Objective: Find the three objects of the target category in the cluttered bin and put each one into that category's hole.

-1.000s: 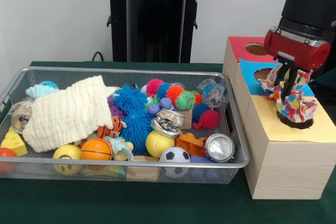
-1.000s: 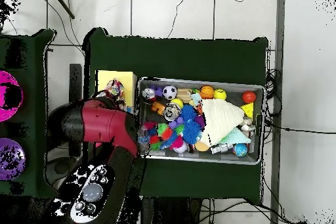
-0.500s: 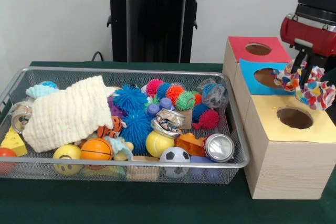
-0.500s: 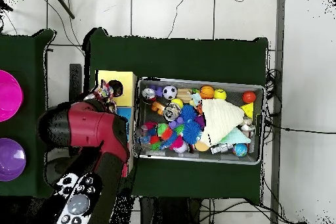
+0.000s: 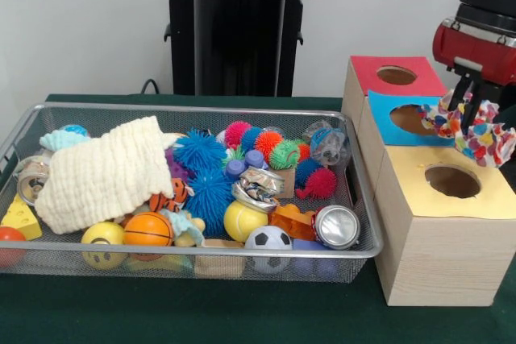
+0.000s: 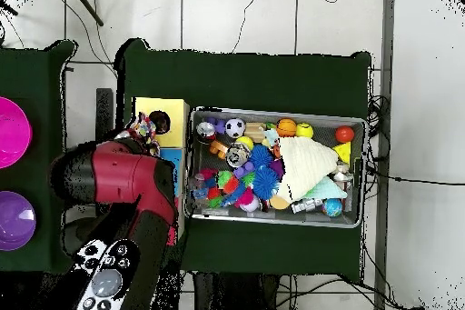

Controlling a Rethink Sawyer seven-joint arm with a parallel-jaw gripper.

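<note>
Green table (image 5: pixel 242 320), patterned cloth (image 5: pixel 476 130) in fingers (image 5: pixel 465 114)

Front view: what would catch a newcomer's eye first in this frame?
First the wire bin, heaped with bright spiky balls, sports balls and a crushed can, with a cream cloth draped over its left end. Then, at the right, the gripper holding a multicoloured patterned cloth above the wooden box, beside the hole in its yellow panel.

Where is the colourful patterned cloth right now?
Front view, right side: the patterned cloth hangs from the gripper, beside the box's yellow-topped hole.
</note>
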